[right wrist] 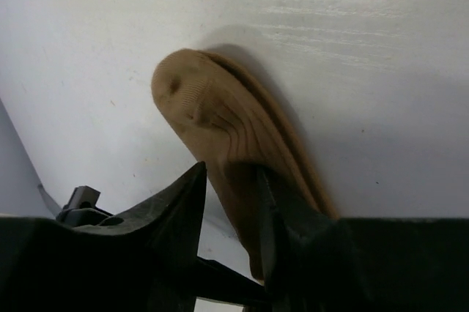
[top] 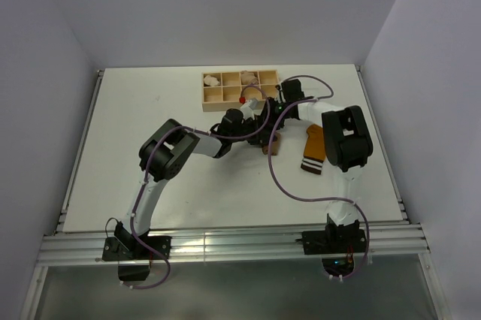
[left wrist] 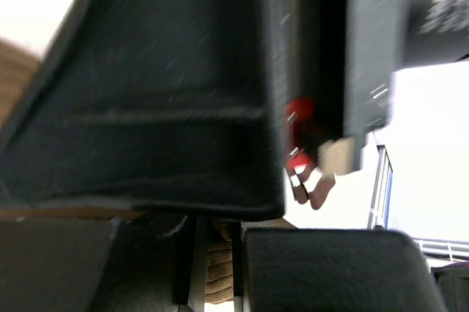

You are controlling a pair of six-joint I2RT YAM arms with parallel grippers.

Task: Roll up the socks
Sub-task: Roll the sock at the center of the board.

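Just below the wooden tray [top: 213, 97], near the middle of the top view, both arms crowd together over the white counter [top: 150, 147]. The right gripper [right wrist: 231, 176] has its jaws part-way apart astride the tan sock [right wrist: 212, 114], with fabric filling the gap between them. Whether they pinch it I cannot tell. In that wrist view the sock runs from lower centre up to a rounded end at upper left, against the counter. The left gripper [left wrist: 218, 242] is hard to read (its view is blurred and mostly blocked by dark housing). Its fingers stand close, ribbed tan fabric shows in the slit at the bottom of the frame, and I cannot tell whether it grips. The mustard sock [top: 314, 143] lies flat right of centre, striped cuff lowermost, just beside the right arm's elbow.
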